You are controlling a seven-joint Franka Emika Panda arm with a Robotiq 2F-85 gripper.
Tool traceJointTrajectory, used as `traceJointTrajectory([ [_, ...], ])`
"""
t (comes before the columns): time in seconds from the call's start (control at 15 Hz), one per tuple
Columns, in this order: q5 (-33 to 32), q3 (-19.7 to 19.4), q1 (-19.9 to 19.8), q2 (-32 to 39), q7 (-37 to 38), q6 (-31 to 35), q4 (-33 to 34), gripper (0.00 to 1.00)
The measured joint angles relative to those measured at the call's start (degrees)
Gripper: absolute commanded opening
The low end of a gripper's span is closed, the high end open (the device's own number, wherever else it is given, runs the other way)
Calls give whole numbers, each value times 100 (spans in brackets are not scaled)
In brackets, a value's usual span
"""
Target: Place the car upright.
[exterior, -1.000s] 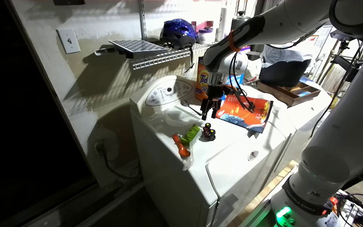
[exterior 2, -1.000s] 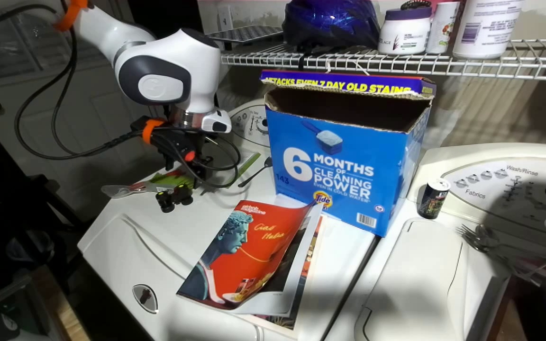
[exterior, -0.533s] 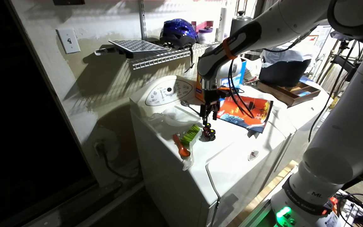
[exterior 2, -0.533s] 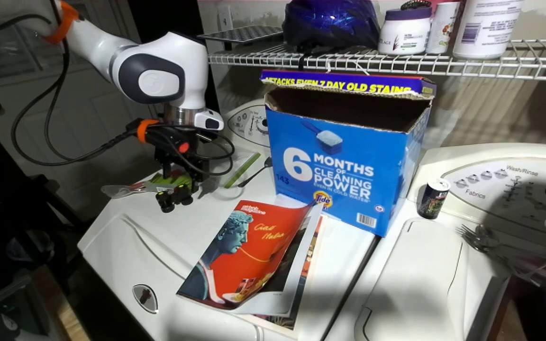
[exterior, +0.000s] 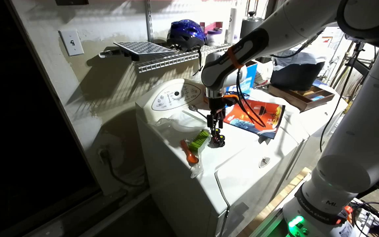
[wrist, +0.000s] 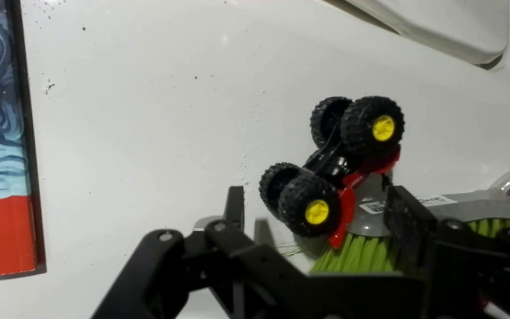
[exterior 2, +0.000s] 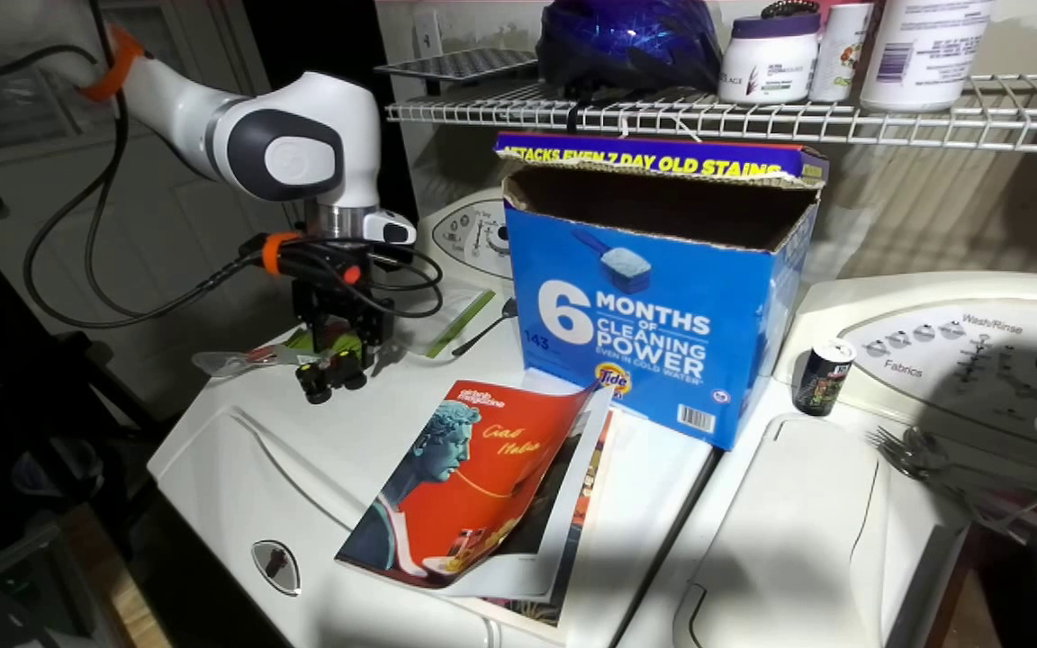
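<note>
Wrist view, clock read from the car: magazine at nine. Gripper near seven, jaws spread wide, holding nothing. Car lies on its side on the counter, underside toward ten, red roof toward four, lower end showing between the fingers; height gap hard to judge. Probably light, rigid plastic, not fragile; tyres likely grippy, shell slicker. Best hold likely across chassis and roof, then roll; a lone wheel could spin in the grip. Brush around five, close to the roof, may crowd that side's finger.

Containers, same clock. In an exterior view: detergent box near three, open-topped, bottom out of sight; can at three, farther off, contents unseen. In an exterior view: bin at two, white liner, contents hidden; wooden tray just past two, blue item inside.
</note>
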Motion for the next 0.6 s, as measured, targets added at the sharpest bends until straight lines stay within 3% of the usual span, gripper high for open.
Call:
traceJointTrajectory([
  [0.13,-72,12,5,42,0,1,2,87],
  [0.2,-107,13,5,62,0,1,4,61],
  [0.33,-172,13,5,93,1,1,6,58],
  [0.6,-238,12,5,113,1,1,12,30],
])
